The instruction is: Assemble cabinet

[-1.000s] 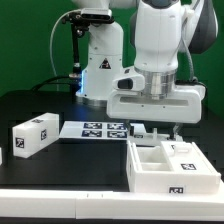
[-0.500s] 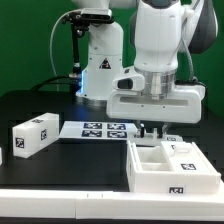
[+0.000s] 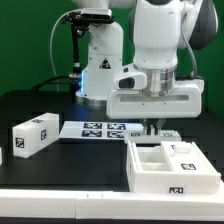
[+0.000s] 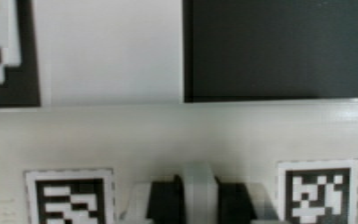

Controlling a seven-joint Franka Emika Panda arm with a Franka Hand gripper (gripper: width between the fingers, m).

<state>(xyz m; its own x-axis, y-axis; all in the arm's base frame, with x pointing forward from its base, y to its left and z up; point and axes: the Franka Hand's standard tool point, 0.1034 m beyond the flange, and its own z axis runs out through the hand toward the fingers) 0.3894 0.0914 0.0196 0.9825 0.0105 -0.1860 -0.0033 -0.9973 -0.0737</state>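
The cabinet's open compartmented shell (image 3: 172,168) lies at the front on the exterior view's right. A white tagged block (image 3: 33,135) lies at the left. My gripper (image 3: 152,126) hangs just behind the shell, over a small white cabinet piece (image 3: 167,134). In the wrist view this white piece (image 4: 194,135) fills the lower half of the frame, with a tag on either side of my gripper (image 4: 195,196). The two dark fingers stand close together with a thin white ridge of the piece pinched between them.
The marker board (image 3: 100,129) lies flat on the black table between the block and my gripper. The white robot base (image 3: 100,60) stands behind it. A white table edge runs along the front.
The hand has closed on the small white piece. The shell and the left block have not moved.
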